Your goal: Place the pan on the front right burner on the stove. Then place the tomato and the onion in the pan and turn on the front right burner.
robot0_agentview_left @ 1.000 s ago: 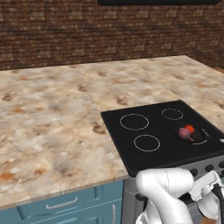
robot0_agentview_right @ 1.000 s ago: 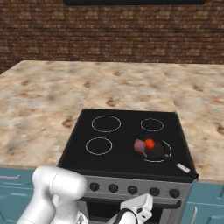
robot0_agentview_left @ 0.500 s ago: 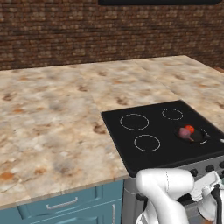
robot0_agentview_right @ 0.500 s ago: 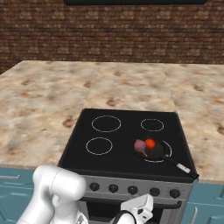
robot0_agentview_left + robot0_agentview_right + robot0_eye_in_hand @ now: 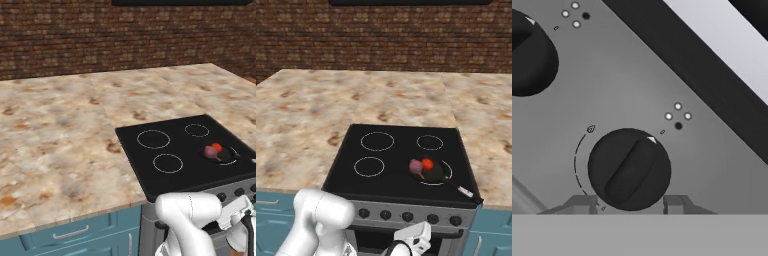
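The gripper (image 5: 629,204) sits close before a black knob (image 5: 629,169) on the stove's (image 5: 401,185) steel front, its fingertips (image 5: 582,203) spread wide, one at each lower side of the knob. Farther back on the stove, the pan (image 5: 431,172) rests on the front right burner (image 5: 447,175), with the tomato (image 5: 427,164) and onion (image 5: 415,166) touching inside it.

even, bright, diffuse light with no clear source — rendered, flat. the table (image 5: 60,135) carries almost no cast shadows. the stove (image 5: 401,150) glass reads matte black, no glare. hand view is soft and pixelated up close; a knob (image 5: 629,169) shows faint shading.
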Available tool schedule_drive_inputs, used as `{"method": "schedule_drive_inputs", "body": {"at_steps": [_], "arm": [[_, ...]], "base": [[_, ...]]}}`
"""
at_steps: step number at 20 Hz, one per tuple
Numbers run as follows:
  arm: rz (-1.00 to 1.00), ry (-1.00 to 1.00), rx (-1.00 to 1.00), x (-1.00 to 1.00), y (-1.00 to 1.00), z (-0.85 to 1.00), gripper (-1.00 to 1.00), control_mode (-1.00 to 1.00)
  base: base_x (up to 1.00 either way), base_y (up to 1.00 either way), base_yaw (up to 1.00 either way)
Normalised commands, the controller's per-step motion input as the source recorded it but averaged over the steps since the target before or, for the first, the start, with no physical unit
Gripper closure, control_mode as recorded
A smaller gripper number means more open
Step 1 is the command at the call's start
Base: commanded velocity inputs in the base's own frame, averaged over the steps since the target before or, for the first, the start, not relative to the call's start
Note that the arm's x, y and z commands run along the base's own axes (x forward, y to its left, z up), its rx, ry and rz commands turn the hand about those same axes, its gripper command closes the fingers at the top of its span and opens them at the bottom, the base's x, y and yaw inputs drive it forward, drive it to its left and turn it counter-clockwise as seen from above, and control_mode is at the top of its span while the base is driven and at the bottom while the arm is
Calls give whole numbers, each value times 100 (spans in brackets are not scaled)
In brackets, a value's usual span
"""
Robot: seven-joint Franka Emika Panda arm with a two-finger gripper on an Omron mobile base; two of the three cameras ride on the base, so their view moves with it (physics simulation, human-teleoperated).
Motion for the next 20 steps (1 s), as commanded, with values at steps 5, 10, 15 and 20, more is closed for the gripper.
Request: {"method": "schedule_drive_inputs", "body": {"at_steps": [5,10,15,20], "arm": [[79,-33,-62,-3,0,0,100,-100],[80,-28,-66,-9,0,0,100,-100],[80,-31,-63,-5,0,0,100,-100],[81,-38,-55,0,0,0,100,-100]], "base": [[0,0,0],[0,0,0],[0,0,0],[0,0,0]]}}
